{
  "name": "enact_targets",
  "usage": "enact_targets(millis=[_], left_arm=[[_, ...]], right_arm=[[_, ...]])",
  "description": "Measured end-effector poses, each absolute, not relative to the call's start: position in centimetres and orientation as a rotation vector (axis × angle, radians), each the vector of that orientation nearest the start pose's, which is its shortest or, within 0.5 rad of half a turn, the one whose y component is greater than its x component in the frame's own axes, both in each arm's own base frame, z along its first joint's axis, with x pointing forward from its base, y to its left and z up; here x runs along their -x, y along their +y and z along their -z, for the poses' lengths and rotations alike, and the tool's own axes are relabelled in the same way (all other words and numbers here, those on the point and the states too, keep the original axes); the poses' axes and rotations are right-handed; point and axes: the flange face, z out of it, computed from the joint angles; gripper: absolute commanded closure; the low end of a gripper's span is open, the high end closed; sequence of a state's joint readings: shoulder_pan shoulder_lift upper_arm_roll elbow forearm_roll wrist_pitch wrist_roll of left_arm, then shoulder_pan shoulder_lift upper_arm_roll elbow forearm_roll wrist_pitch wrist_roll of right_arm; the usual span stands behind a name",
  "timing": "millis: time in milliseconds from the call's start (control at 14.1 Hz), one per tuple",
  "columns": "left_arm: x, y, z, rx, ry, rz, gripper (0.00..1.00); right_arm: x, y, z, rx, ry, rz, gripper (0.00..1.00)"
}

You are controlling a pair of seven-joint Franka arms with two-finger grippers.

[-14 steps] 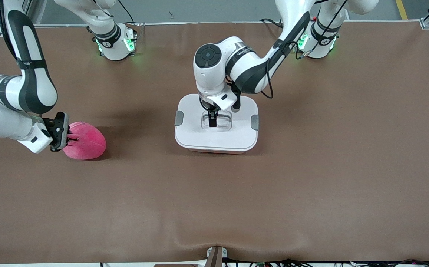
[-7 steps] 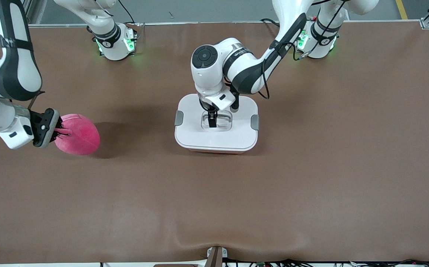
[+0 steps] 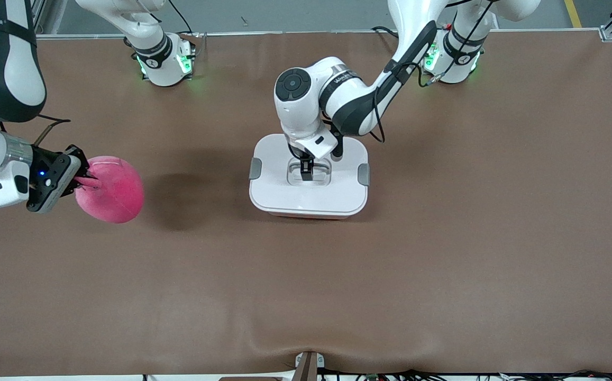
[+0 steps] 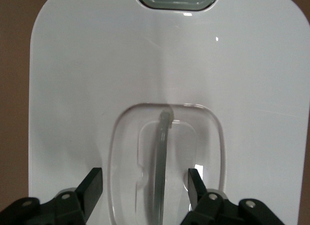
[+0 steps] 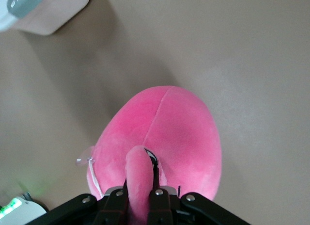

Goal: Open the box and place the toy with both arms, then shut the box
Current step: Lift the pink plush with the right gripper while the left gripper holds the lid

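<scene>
Lid (image 3: 308, 182) not off yet: left gripper (image 3: 306, 172) straddles its centre handle (image 4: 162, 157), jaws apart; right gripper (image 3: 81, 180) pinches the toy (image 3: 110, 190) aloft toward the right arm's end, box (image 3: 308, 211) unopened

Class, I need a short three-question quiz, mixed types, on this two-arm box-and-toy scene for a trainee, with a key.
1. True or false: the lid is off the box.
2. What does the right gripper hold?
A. a grey clip
B. the pink toy
C. nothing
3. Fill in: the left gripper has one of its fingers on either side of the lid's clear ____.

Key
1. False: the lid sits on the box.
2. B: it is shut on a fold of plush, with the toy at the right arm's end of the table.
3. handle.
</scene>
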State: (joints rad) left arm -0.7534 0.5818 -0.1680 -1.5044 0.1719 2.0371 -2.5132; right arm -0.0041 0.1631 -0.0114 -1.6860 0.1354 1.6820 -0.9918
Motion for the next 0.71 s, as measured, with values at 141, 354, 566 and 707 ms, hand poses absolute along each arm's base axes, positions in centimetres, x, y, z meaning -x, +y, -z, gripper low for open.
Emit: enact_targets(millis=[141, 354, 566, 707], left_arm=[[-44.5, -54.0, -32.8, 2.236, -2.160, 0.103, 0.43], [-44.5, -53.9, -33.0, 2.239, -2.161, 0.104, 0.51], [-44.8, -53.7, -33.4, 2.237, -2.172, 0.105, 0.56], [-45.1, -53.5, -33.6, 2.234, -2.179, 0.106, 0.59]], right_arm=[[-59.4, 1.6, -49.3, 2.658, -1.270, -0.138, 1.00], [-59.3, 3.2, -50.3, 2.714, -1.152, -0.166, 1.00], [-59.2, 4.1, -50.7, 2.730, -1.062, -0.177, 1.00], [-59.0, 4.3, -50.6, 2.724, -0.999, -0.191, 1.00]])
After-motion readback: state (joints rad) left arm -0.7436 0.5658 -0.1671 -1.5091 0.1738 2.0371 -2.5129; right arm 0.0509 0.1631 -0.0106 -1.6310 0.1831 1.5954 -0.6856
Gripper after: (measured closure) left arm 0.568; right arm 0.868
